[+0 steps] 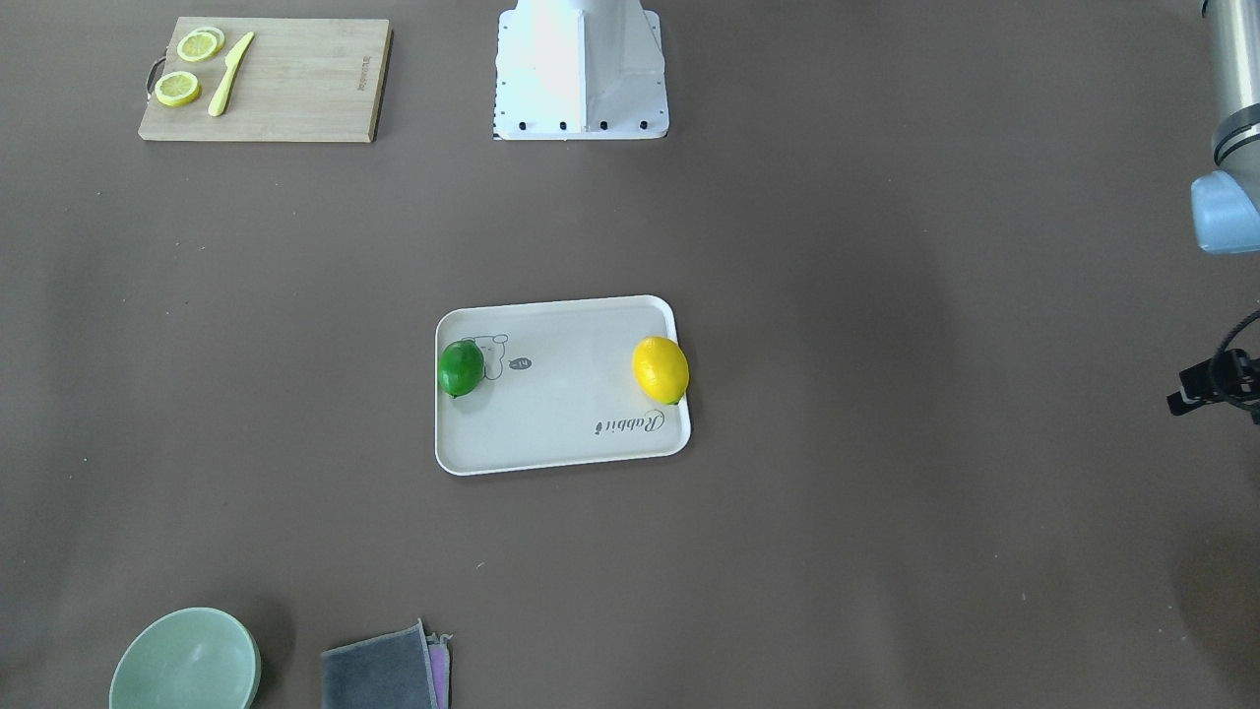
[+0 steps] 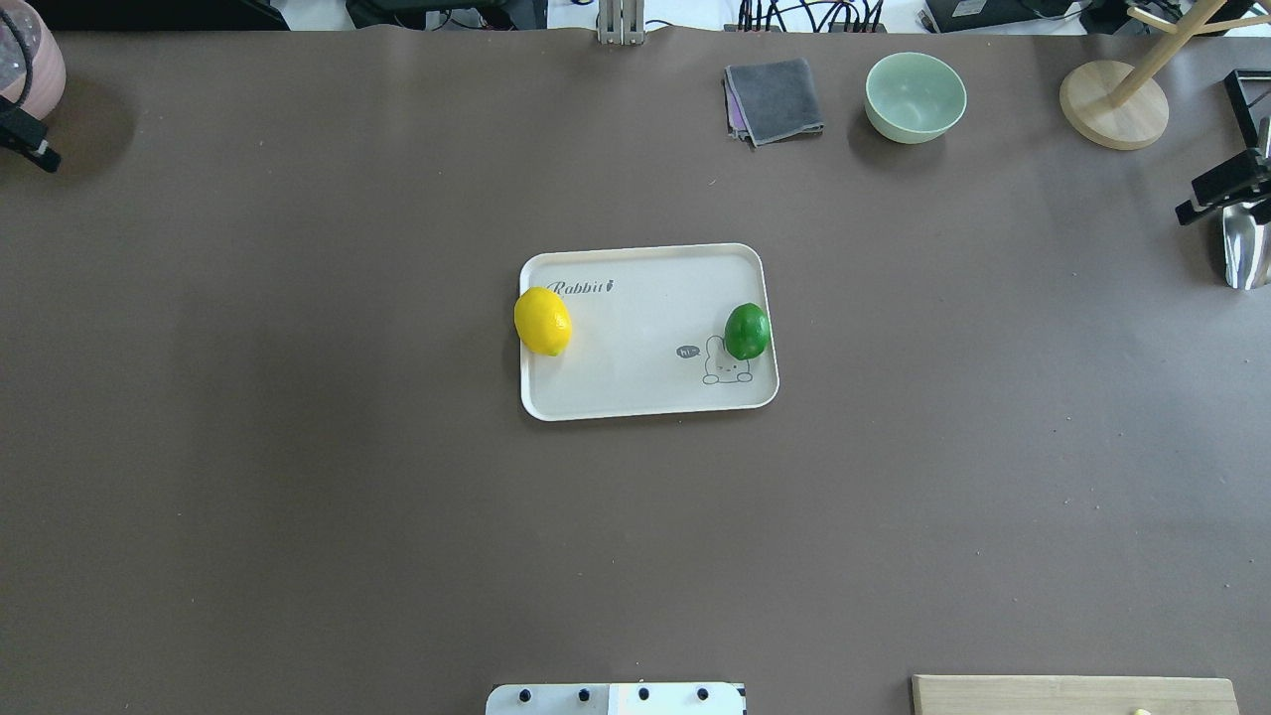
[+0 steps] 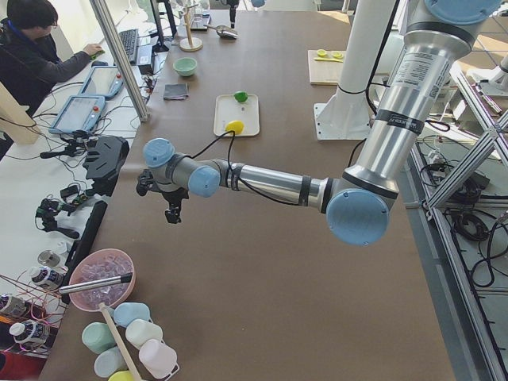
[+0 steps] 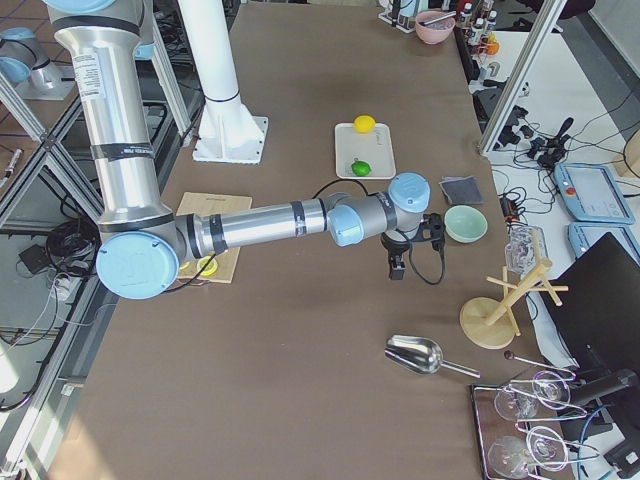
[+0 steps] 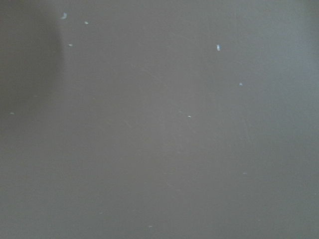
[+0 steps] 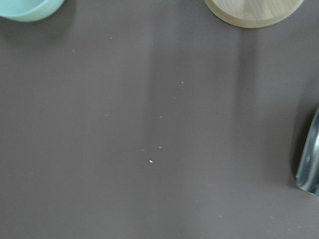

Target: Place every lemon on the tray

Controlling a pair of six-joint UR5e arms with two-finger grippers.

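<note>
Nearest the robot, the front-facing, left and right views show the lemon slices [image 1: 178, 89] on the cutting board [image 1: 285, 84]. In the middle of the counter [image 2: 298, 497], the yellow lemon [image 1: 660, 369] and the green lemon [image 1: 460, 368] both lie inside the tray [image 1: 561, 433], at opposite ends, so the task seems finished. The left end effector [image 3: 171, 211] and the right end effector [image 4: 396, 268] hang far from the tray; spread or pressed together, I cannot tell.

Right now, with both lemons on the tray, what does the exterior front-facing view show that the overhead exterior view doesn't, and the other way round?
Only front-facing: the whole cutting board with lemon slices and a yellow knife on it. Only overhead: a wooden stand, a metal scoop at the right edge and a pink bowl at the left edge; of the cutting board, just a strip. Both: the tray with the yellow lemon and the green lemon at opposite ends, the green bowl and the grey cloth.
</note>
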